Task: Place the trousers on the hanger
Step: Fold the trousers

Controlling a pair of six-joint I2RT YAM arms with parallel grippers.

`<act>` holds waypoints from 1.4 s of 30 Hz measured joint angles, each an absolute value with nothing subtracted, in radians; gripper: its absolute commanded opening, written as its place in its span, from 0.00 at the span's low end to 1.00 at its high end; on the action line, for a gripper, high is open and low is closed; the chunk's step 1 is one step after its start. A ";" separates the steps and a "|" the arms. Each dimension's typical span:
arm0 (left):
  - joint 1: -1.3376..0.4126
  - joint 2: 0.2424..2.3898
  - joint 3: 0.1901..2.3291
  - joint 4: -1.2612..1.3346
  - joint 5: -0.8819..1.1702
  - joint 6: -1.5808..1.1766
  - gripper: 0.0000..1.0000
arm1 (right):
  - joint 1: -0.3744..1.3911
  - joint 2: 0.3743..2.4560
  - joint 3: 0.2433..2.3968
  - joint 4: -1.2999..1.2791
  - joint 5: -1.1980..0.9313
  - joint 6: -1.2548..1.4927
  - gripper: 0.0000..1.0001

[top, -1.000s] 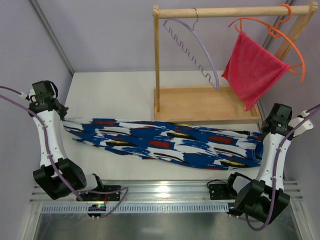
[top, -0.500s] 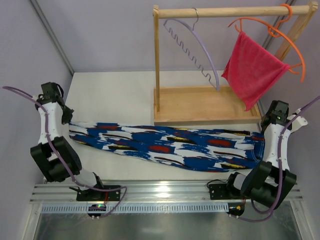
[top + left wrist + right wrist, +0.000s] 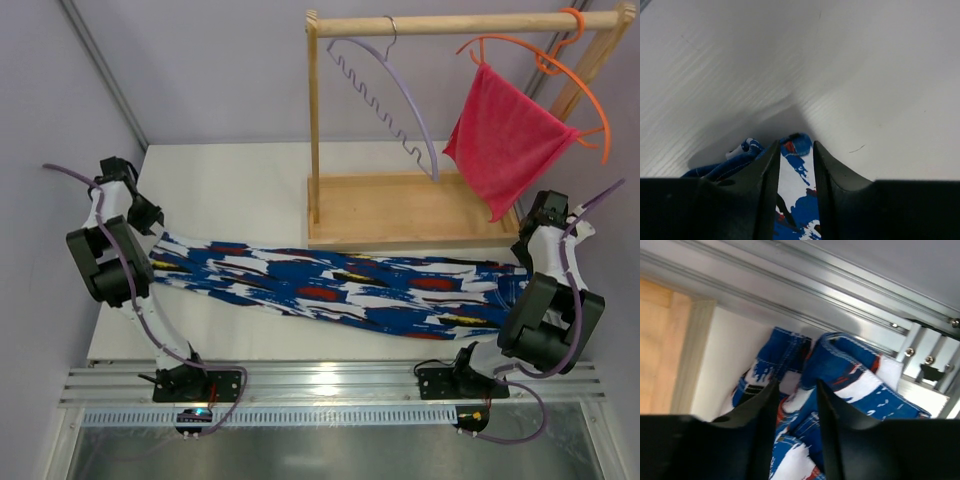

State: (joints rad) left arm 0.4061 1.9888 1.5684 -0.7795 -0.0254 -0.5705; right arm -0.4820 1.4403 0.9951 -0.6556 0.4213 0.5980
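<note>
The trousers (image 3: 340, 285), royal blue with white, red and black patches, lie stretched left to right across the white table. My left gripper (image 3: 148, 224) is at their left end. In the left wrist view it (image 3: 796, 145) is open, with the trouser end (image 3: 797, 170) lying loose in the gap. My right gripper (image 3: 527, 258) is at their right end. Its jaws (image 3: 797, 384) are open over the bunched waistband (image 3: 850, 375). The lavender hanger (image 3: 400, 100) with its wavy bar hangs by a silver hook from the rack's top rail, behind the trousers.
A wooden rack with a tray base (image 3: 410, 210) stands at the back right of the table. An orange hanger (image 3: 580, 90) on it carries a pink-red cloth (image 3: 505, 140). An aluminium rail (image 3: 330, 385) runs along the near edge.
Both arms moved down towards the table and slightly inward. The trousers shifted slightly away and settled flatter. Both grippers went from shut on the fabric to jaws parted.
</note>
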 measured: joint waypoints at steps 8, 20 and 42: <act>0.400 1.747 1.450 -0.746 -0.166 -0.566 0.43 | -0.300 1.354 1.010 -0.608 0.328 0.527 0.55; 0.400 1.568 1.187 -0.739 -0.222 -0.625 0.41 | 0.245 0.984 0.908 -0.459 0.073 0.441 0.54; 0.416 1.645 1.106 -0.720 -0.279 -0.628 0.37 | 0.672 1.241 0.918 -0.451 0.125 0.469 0.51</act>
